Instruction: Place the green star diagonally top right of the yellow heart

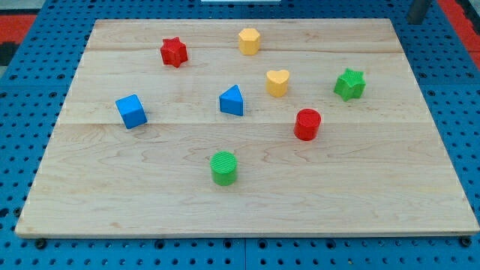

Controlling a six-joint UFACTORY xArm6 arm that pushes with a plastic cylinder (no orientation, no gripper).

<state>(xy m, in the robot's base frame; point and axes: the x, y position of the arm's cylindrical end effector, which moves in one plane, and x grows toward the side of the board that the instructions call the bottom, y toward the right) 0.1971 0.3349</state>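
Note:
The green star (349,84) sits on the wooden board (360,187) at the right, level with the yellow heart (277,82) and about a hundred pixels to its right. My tip (415,22) shows at the view's top right corner, just off the board's far right corner. It is above and to the right of the green star and touches no block.
A yellow hexagon (249,40) and a red star (173,52) lie near the top. A blue triangle (232,100) is left of the heart and a blue cube (131,111) further left. A red cylinder (307,124) is below the heart, a green cylinder (223,167) lower.

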